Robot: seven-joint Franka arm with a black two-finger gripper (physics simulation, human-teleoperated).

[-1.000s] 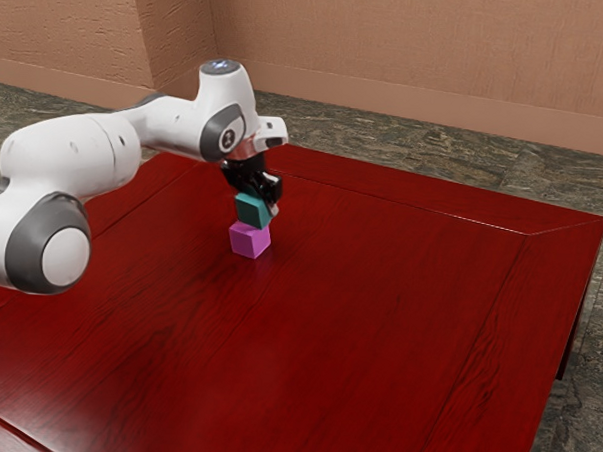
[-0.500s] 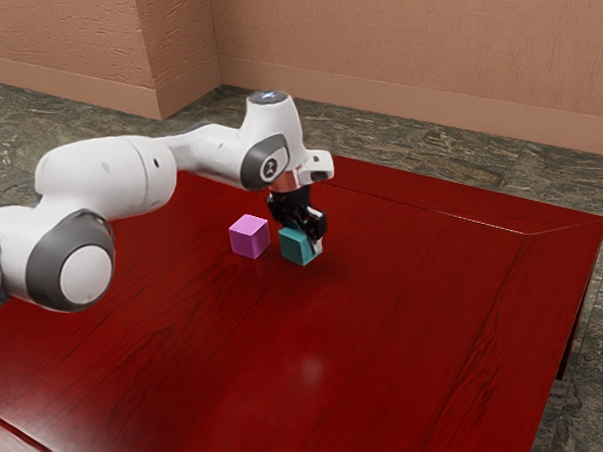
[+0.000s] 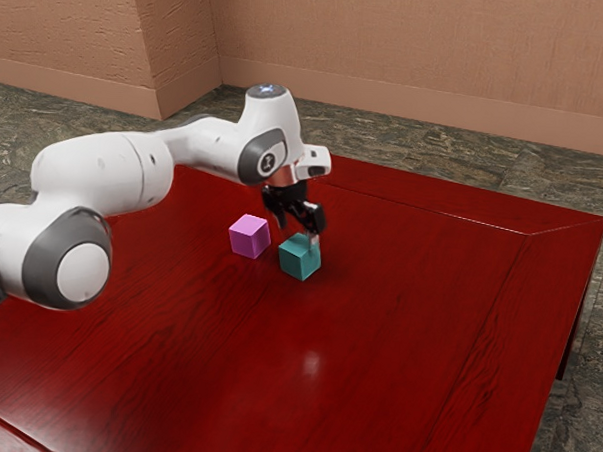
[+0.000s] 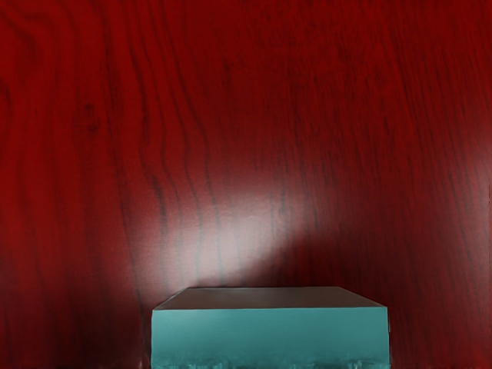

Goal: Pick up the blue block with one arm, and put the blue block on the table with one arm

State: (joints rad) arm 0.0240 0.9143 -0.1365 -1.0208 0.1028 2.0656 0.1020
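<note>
The claw (image 3: 298, 236) is open over the blue block (image 3: 299, 259) on the table (image 3: 407, 331), with a pink block (image 3: 248, 238) near, on the exterior view's left

Blue block (image 3: 295, 261), narrow gap, pink block (image 3: 248, 238)

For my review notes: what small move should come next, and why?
Probably ease the open black two-finger gripper straight up: the teal-blue cubic block rests on the glossy red wooden table, apart from the pink cube, and a fingertip stands close by the block, so moving sideways might nudge it.
</note>
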